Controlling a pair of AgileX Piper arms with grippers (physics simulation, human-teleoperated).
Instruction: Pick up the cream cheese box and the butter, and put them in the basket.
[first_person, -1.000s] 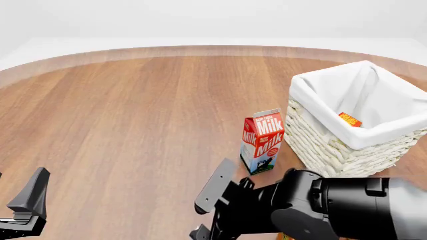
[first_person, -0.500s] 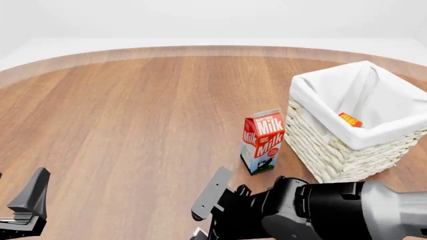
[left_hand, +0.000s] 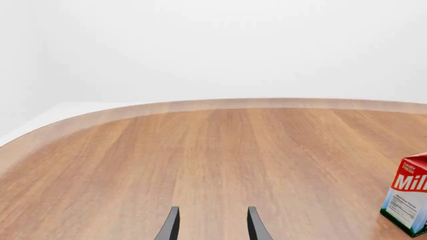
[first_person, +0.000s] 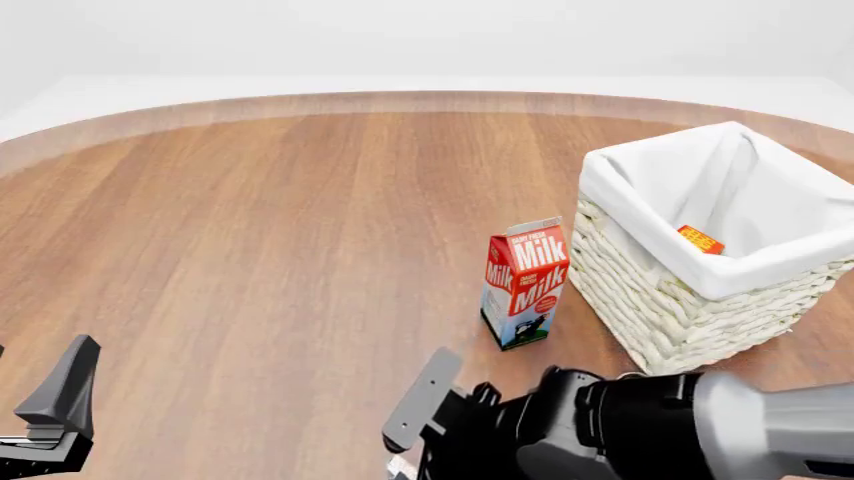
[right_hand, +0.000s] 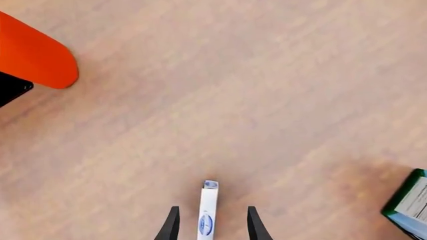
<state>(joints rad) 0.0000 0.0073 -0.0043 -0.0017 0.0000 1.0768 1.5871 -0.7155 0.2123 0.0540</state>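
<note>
While my right arm (first_person: 627, 430) crouches low at the 6 o'clock edge of the front view, its dark wrist bulk fills that corner and hides whatever sits beneath it. I see one finger (first_person: 424, 398) of it jutting toward 11 o'clock. From the right wrist camera, the right gripper (right_hand: 211, 225) points steeply down at the tabletop (first_person: 294, 220), jaws released, with the cream cheese box (right_hand: 207, 214) standing edge-on between the two fingertips; I read only a thin white sliver with a blue mark, and I cannot tell whether either fingertip touches it. An orange shape (right_hand: 32, 55) shows in that same camera, cut off by the frame, so I cannot name it. A green-and-blue carton corner (right_hand: 410, 204) also pokes in, mostly cropped.

My left gripper (left_hand: 211, 225) sits level over bare wood, jaws released and holding nothing; in the front view only part of it (first_person: 56, 410) shows at 8 o'clock, the rest cut off.

I see the butter (first_person: 699, 239) lying inside the basket (first_person: 667, 300) at 3 o'clock, just a small red-orange corner showing against the white lining. A Milk carton (first_person: 525, 283) stands upright just beside the basket's 9 o'clock side.
</note>
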